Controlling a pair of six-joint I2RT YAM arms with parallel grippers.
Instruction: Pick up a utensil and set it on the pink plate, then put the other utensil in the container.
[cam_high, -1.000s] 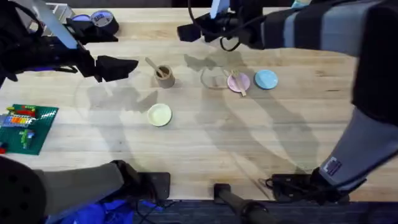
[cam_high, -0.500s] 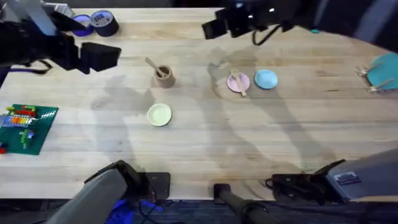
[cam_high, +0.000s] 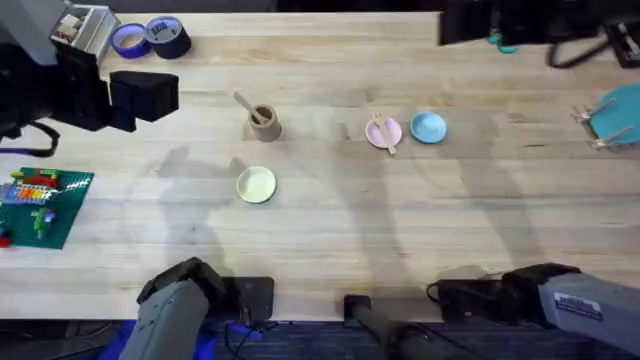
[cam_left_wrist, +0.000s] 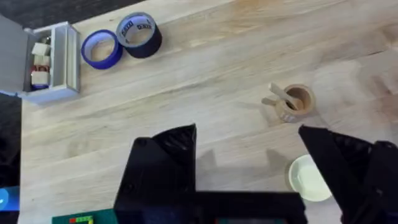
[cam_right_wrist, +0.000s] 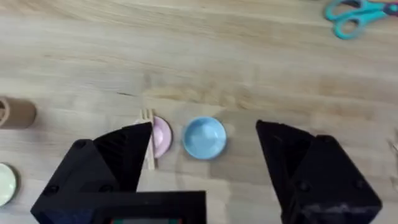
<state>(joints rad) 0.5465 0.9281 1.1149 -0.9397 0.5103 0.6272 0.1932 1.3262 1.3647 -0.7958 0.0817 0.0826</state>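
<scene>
Judging both steps done: fork (cam_high: 384, 136) on pink plate (cam_high: 377, 131), spoon (cam_high: 247, 105) in cup (cam_high: 265, 123); both my grippers spread, empty.

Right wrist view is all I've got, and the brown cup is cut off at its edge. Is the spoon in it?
Observer: Yes. The overhead view shows the spoon standing in the container, its handle leaning out over the rim.
Operator: The pink plate is half hidden for me too. Is the fork properly on it?
Observer: Overhead, the fork lies across the pink plate, with both ends sticking out past the rim.
</scene>
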